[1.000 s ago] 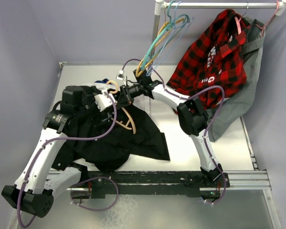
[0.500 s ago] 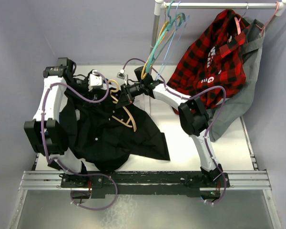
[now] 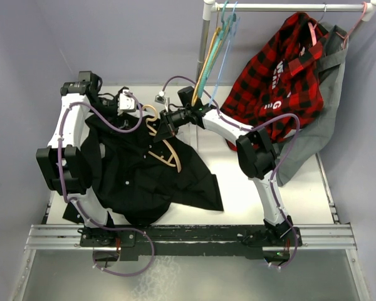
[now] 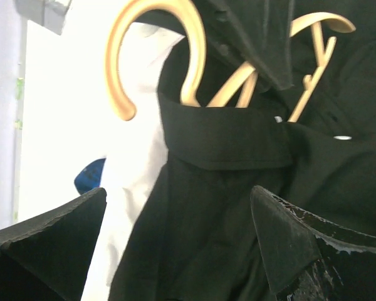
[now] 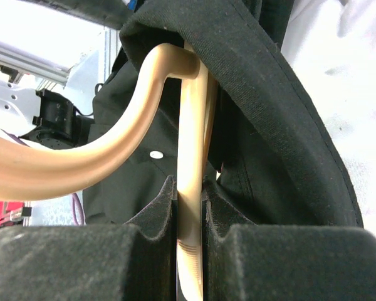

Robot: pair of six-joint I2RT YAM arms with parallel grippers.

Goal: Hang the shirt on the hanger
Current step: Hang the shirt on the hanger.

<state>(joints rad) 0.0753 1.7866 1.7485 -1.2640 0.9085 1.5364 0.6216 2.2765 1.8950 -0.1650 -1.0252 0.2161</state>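
Well, left gripper (image 4: 178,200) has swung up beside the tan wooden hanger (image 4: 193,56), fingers apart; right gripper (image 5: 189,197) clamps it; black button-up shirt (image 3: 144,188) seems half-hung.

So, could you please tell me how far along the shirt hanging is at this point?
Done: the hook of the hanger sticks out above the collar of the shirt. In hand: the right fingers clamp the hanger; the left fingers are open, facing the collar. Left: one hanger arm lies bare on the shirt, so that shoulder needs drawing over it.
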